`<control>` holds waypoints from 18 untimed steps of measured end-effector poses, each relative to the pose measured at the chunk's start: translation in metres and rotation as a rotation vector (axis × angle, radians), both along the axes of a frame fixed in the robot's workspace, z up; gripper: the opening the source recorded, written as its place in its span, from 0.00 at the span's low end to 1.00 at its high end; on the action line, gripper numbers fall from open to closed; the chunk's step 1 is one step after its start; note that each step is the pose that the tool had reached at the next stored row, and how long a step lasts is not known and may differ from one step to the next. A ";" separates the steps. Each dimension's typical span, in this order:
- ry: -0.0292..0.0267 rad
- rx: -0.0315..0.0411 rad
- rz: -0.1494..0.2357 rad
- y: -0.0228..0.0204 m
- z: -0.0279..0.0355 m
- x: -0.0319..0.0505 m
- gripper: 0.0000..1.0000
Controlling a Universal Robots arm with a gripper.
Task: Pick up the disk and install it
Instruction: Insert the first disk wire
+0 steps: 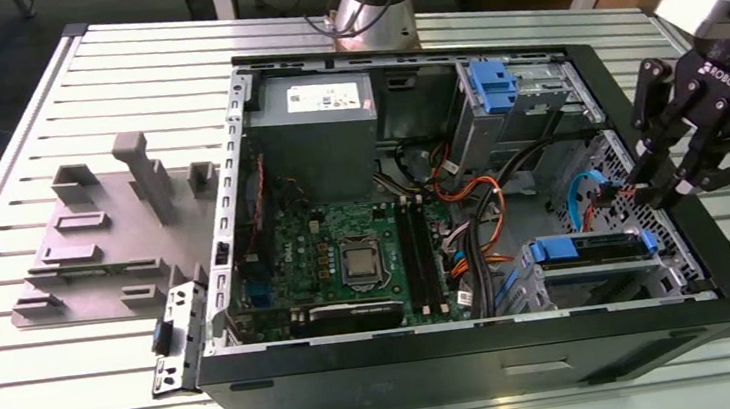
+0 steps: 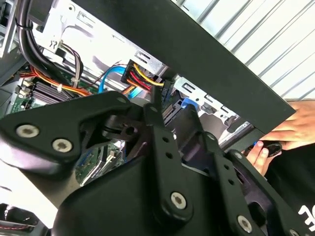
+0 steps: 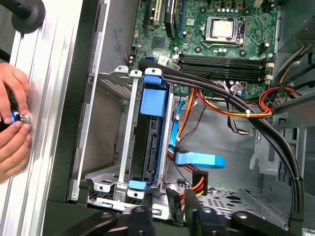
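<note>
We start with the worktop (image 1: 73, 373), a ribbed aluminium surface carrying the open computer case (image 1: 487, 353) across the centre and right of the exterior view. In the lower right of that frame, inside the case, the disk (image 1: 593, 249) sits in its metal drive bay with its blue carrier showing; in the first wrist view the disk (image 3: 150, 128) stands on edge between the bay's rails at frame centre. Judging from that, it looks seated or nearly so — we cannot tell whether it has latched.

The gripper (image 1: 669, 185) hangs at the right edge of the exterior view, above the case wall and just over the bay, its fingers parted and holding nothing.

The risks, as we judge them, run from big to small. A person's hands (image 3: 12, 123) rest at the left edge of the first wrist view, right beside the case wall — any sideways swing of the arm could reach them. The gripper's spread fingers are near the case rim and could clip it. The orange and red cable bundle (image 3: 216, 105) and the blue data cable (image 3: 199, 160) lie just beside the bay, so a descending finger could snag or unplug them. Finally, pressing on a half-seated disk could jam the carrier in its rails.
</note>
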State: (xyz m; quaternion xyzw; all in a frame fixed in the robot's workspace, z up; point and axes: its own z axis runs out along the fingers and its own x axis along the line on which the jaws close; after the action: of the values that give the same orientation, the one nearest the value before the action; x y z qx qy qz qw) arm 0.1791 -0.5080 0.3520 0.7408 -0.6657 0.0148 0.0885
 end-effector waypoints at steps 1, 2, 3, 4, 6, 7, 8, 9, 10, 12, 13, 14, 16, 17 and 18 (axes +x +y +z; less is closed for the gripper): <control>0.0000 -0.0001 0.000 0.0006 0.0002 0.0000 0.39; 0.0000 -0.0001 0.000 0.0012 0.0003 0.0000 0.39; 0.0000 -0.0005 0.000 0.0021 0.0003 0.0000 0.39; 0.0000 -0.0017 0.001 0.0026 0.0003 0.0000 0.39; 0.0000 -0.0054 0.004 0.0036 0.0000 0.0000 0.39; 0.0000 -0.0077 0.006 0.0040 -0.0002 0.0000 0.39; 0.0000 -0.0097 0.008 0.0043 -0.0004 0.0000 0.39; 0.0000 -0.0114 0.010 0.0048 -0.0007 0.0001 0.39; 0.0000 -0.0131 0.013 0.0054 -0.0010 0.0000 0.39; 0.0000 -0.0168 0.019 0.0066 -0.0017 0.0000 0.39; 0.0000 -0.0186 0.021 0.0071 -0.0021 0.0000 0.39; 0.0000 -0.0203 0.024 0.0073 -0.0024 0.0000 0.39; 0.0000 -0.0265 0.032 0.0075 -0.0028 0.0001 0.39; -0.0001 -0.0288 0.037 0.0075 -0.0030 0.0001 0.39; -0.0001 -0.0304 0.042 0.0076 -0.0033 0.0001 0.39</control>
State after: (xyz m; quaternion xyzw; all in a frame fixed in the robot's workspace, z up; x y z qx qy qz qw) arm 0.1792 -0.5004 0.3487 0.7531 -0.6498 0.0268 0.0994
